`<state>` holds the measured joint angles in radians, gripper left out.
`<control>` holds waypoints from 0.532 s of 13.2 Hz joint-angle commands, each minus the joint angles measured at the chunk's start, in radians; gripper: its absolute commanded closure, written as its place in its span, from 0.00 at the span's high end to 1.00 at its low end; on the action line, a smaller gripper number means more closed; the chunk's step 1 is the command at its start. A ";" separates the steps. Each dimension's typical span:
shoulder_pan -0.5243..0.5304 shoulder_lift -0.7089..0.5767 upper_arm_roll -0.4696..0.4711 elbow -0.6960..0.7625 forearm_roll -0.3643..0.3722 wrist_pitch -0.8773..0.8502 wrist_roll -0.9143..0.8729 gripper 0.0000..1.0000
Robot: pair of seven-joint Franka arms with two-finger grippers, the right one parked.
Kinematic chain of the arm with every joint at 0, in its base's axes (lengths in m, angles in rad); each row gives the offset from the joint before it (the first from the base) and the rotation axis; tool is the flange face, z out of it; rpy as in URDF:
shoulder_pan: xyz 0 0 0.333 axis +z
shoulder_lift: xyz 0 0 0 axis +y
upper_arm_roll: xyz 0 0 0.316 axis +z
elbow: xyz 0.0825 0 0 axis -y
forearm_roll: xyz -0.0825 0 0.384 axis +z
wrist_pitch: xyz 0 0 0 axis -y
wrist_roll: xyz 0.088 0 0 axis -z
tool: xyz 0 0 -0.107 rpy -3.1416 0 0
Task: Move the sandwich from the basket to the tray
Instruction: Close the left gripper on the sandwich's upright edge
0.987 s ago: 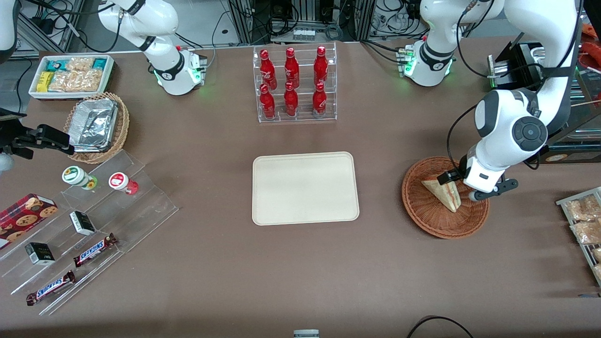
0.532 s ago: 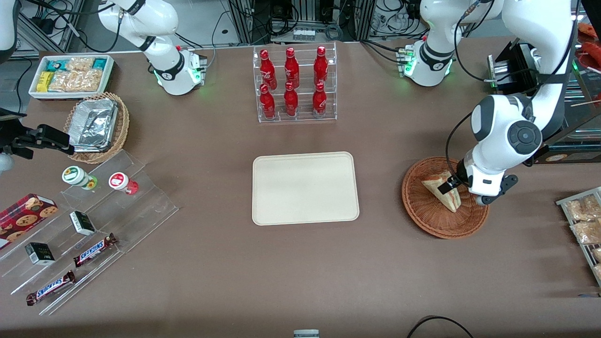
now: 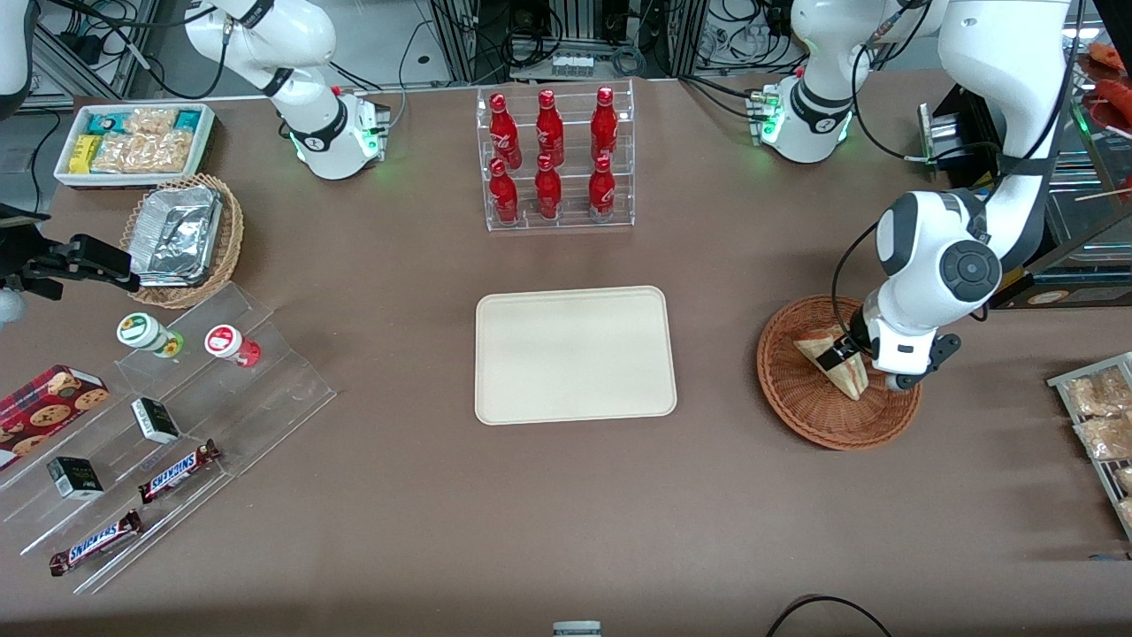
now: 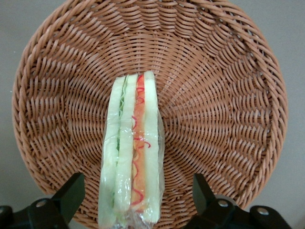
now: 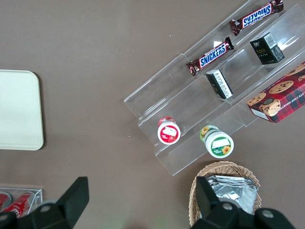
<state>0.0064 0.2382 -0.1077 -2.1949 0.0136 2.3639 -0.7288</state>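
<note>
Sandwich sits on its crust edge in the basket, cut face up, filling stripes showing: green, white, red-orange between pale bread, clear wrap around it. Not lifted yet.

Going across the front view from the parked arm's end: white bin holds snack packets; tan wicker basket nearer the camera holds crumpled foil trays. Clear stepped stand carries two small cups, small dark boxes and two Snickers bars, cookie box just beside it. Bottle rack mid-table holds six red bottles in two rows, upright so they stay put. Tray lies flat in front of the rack, nearer the camera, nothing on it; likely kept bare as the drop spot.

Toward the working arm's end, the reddish-brown basket holds only the sandwich. Gripper hangs low over it, fingers spread wide, one on each side of the wedge, not touching the bread. Straddle lines up with the flat bread faces, probably so closing squeezes the slices together rather than the filling. Wire rack at the table edge holds more snack bags.
</note>
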 commanded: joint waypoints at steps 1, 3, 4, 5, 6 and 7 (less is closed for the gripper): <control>-0.005 0.019 -0.003 -0.019 0.013 0.034 -0.027 1.00; -0.005 0.020 -0.003 -0.031 0.013 0.035 -0.027 1.00; -0.005 0.021 -0.003 -0.031 0.014 0.035 -0.027 0.92; -0.005 0.021 -0.003 -0.034 0.014 0.034 -0.027 0.58; -0.005 0.021 -0.003 -0.034 0.014 0.032 -0.026 0.25; -0.005 0.020 -0.003 -0.034 0.014 0.026 -0.024 0.05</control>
<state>0.0056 0.2670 -0.1088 -2.2142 0.0136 2.3769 -0.7297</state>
